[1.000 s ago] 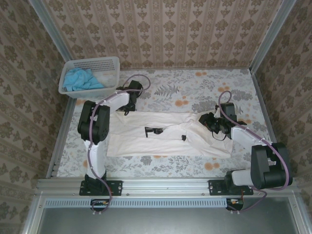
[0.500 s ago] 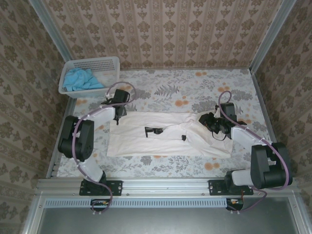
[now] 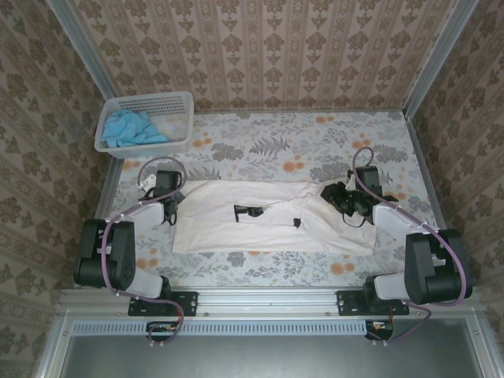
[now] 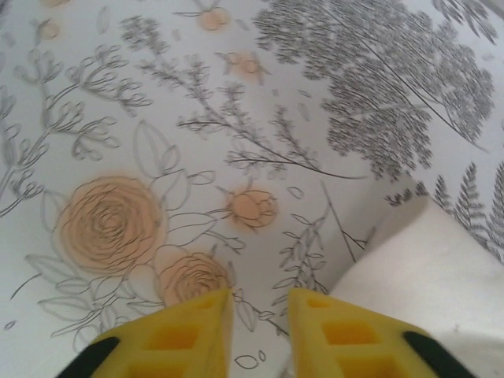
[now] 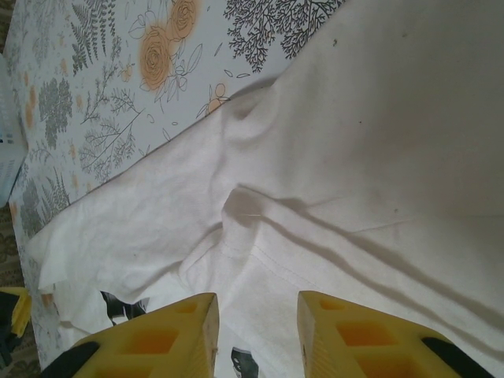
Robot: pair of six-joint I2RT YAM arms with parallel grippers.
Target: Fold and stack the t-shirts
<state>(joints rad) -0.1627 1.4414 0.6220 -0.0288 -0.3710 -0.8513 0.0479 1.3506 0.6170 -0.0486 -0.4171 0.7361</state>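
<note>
The cream-white t-shirt (image 3: 268,216) lies flat across the middle of the table, with small dark prints near its centre. The sky-blue t-shirt (image 3: 126,128) is bunched in the white basket (image 3: 179,101) at the far left. My left gripper (image 3: 168,206) sits just off the cream shirt's left end. In the left wrist view its jaws (image 4: 260,315) are open over bare tablecloth, with the shirt's corner (image 4: 425,268) to the right. My right gripper (image 3: 329,194) hovers over the shirt's right part. It is open (image 5: 257,315) above a raised fold (image 5: 244,206), with nothing pinched.
A floral tablecloth (image 3: 260,146) covers the table. Patterned walls close in the back and both sides. A metal rail (image 3: 268,299) runs along the near edge by the arm bases. There is bare cloth behind the shirt and along the front strip.
My left arm has swung left along the shirt's far edge to its left end, and its jaws have parted. The right arm has stayed put.
</note>
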